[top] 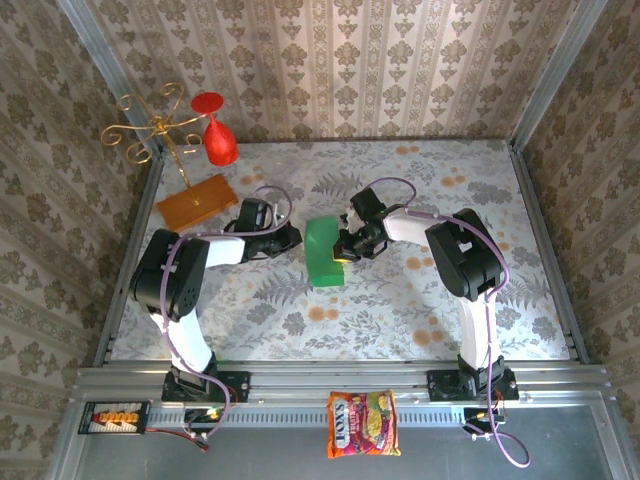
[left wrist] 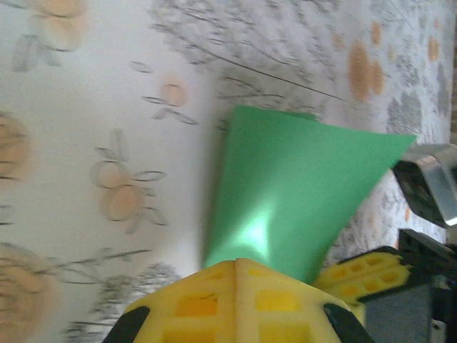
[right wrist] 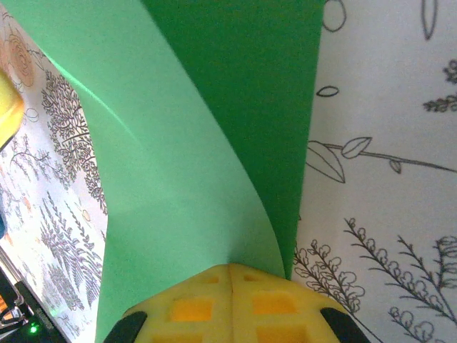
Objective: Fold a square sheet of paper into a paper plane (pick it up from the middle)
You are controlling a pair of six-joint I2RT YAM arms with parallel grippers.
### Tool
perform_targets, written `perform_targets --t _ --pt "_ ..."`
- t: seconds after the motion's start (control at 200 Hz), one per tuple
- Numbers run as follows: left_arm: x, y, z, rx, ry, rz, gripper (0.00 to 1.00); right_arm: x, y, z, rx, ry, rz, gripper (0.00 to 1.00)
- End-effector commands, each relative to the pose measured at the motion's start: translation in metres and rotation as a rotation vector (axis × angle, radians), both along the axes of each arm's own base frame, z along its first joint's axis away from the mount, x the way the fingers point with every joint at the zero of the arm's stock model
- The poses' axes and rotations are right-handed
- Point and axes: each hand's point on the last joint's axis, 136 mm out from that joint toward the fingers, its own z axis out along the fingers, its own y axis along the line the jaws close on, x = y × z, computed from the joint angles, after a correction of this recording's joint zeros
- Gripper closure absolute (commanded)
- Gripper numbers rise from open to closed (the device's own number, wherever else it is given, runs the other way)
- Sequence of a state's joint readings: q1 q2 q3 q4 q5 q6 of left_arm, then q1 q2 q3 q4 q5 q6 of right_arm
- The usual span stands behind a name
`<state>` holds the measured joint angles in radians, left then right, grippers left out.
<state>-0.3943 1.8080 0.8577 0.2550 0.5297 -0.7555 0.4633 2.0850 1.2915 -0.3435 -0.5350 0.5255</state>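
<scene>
The left pincer (left wrist: 235, 266) was shut and empty and the right pincer (right wrist: 230, 269) was clamped shut on the sheet (top: 322, 252), which curled mid-bench (top: 430, 300) between them. A clean fold probably needed the edges aligned before the crease was pressed flat.

Lab test cell: wallpapered panel walls (top: 340, 70), aluminium frame rail (top: 340, 378), floral-covered table (top: 420, 300).

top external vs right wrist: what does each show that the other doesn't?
Top external: gold rack, red glass, orange board, snack packet. Right wrist: up close, a lighter layer of the green sheet curving over a darker one, pinched in the shut right tool. Both: the sheet over the floral table.
</scene>
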Motion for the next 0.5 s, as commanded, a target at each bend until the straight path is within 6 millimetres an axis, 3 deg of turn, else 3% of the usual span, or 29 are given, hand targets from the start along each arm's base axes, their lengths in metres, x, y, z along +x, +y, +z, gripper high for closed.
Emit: perform_targets --t 0.0,0.095,0.12,0.22,0.495 --pt "-0.001 -0.023 0.026 -0.036 -0.084 -0.075 1.00 -0.085 -0.105 -0.102 -0.510 0.295 -0.022 1.00" --pt "0.002 -0.033 0.021 -0.041 -0.069 -0.092 1.00 -0.086 -0.104 -0.103 -0.509 0.296 -0.022 1.00" --pt "-0.005 -0.046 0.018 -0.044 -0.064 -0.127 1.00 -0.086 -0.104 -0.103 -0.509 0.297 -0.022 1.00" --pt "-0.002 -0.058 0.011 -0.040 -0.049 -0.143 1.00 -0.086 -0.105 -0.104 -0.509 0.297 -0.023 1.00" --pt "0.011 -0.050 -0.017 -0.028 0.013 -0.090 1.00 -0.086 -0.106 -0.104 -0.515 0.296 -0.021 1.00"
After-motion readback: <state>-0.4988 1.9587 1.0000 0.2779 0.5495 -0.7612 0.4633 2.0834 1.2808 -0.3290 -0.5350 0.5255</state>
